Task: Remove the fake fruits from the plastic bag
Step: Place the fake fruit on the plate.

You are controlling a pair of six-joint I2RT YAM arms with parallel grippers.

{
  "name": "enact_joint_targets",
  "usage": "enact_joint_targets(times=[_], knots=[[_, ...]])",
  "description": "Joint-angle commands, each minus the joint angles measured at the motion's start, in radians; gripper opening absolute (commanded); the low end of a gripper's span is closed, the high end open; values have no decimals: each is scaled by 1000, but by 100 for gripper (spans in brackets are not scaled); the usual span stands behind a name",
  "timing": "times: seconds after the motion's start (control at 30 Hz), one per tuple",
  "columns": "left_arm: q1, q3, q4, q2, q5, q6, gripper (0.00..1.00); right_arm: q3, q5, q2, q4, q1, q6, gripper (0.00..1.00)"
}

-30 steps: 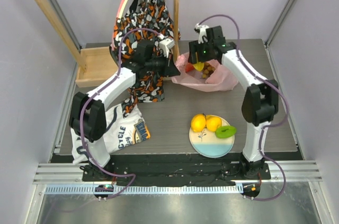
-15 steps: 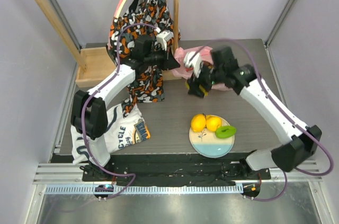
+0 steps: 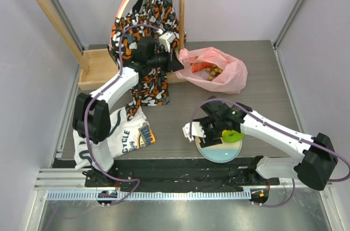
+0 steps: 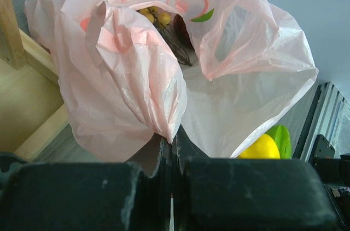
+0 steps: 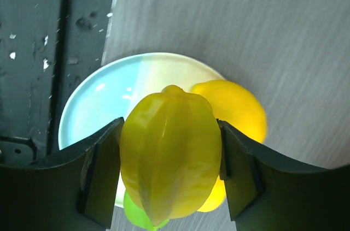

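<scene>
The pink plastic bag (image 3: 229, 75) lies at the back of the table, its mouth open toward the left. A red watermelon slice (image 3: 199, 67) and a brownish grape bunch (image 3: 214, 71) show inside. My left gripper (image 3: 178, 61) is shut on the bag's left edge; the left wrist view shows its jaws (image 4: 174, 138) pinching a fold of the bag (image 4: 126, 78). My right gripper (image 3: 208, 134) hovers over the plate (image 3: 219, 154), shut on a ridged yellow fruit (image 5: 170, 154). A lemon (image 5: 238, 108) and the green piece (image 5: 136, 214) lie on the plate (image 5: 98, 111) below it.
An orange-black-white garment (image 3: 150, 7) hangs from a wooden rack (image 3: 54, 18) at the back left, behind my left arm. A wooden box (image 3: 98, 70) sits at the rack's foot. A white printed T-shirt (image 3: 120, 132) lies at the front left.
My right arm has swung from the bag's mouth forward to over the plate, carrying the yellow fruit. My left gripper has stayed on the bag's edge.
</scene>
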Motion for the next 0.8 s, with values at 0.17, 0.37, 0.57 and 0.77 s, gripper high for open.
enact_joint_targets(times=[0.17, 0.37, 0.57, 0.77], knots=[[9, -37, 36, -87, -10, 4, 0, -133, 9, -57, 117, 46, -116, 49], [11, -69, 32, -110, -6, 13, 0, -180, -8, -60, 179, 46, -118, 99], [9, -70, 26, -105, 2, 18, 0, -168, 20, -97, 149, 47, -115, 100], [11, -75, 10, -97, 25, 14, 0, 23, 73, -196, 102, 44, -56, 100]])
